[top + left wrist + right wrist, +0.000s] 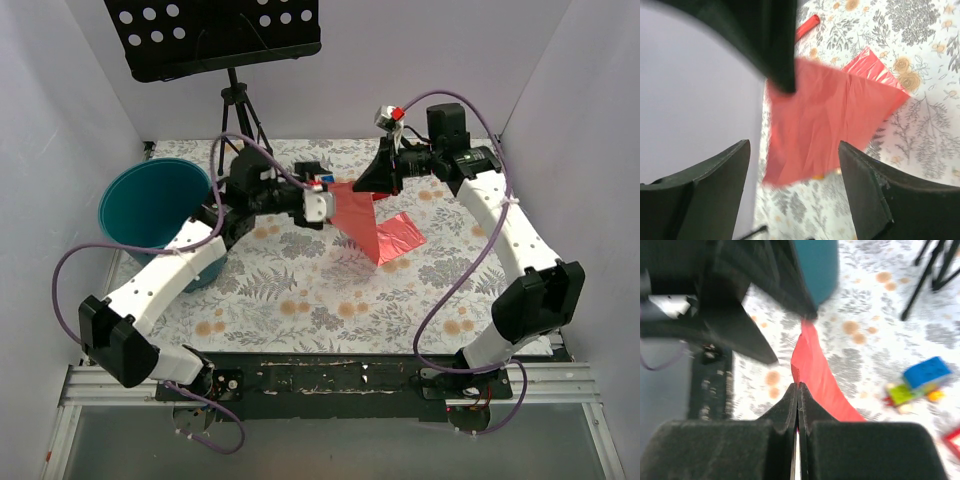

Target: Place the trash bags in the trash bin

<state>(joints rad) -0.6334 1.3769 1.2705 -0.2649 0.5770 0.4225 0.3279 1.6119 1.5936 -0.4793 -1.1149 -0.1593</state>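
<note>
The trash bag [375,222] is a thin red film sheet, lifted at its far edge and trailing down onto the floral tablecloth. My right gripper [377,183] is shut on the bag's upper edge; in the right wrist view its jaws [799,386] are pressed together with the bag [816,371] running out from the tips. My left gripper [322,206] stands open just left of the bag; in the left wrist view the bag [825,115] hangs beyond its spread fingers [794,147], with nothing between them. The teal trash bin [150,205] stands at the far left, beside the left arm.
A music stand on a tripod [235,100] stands at the back. Small toy blocks [922,380] lie on the cloth near the bag. A red stick [807,27] lies further off. White walls close in on both sides.
</note>
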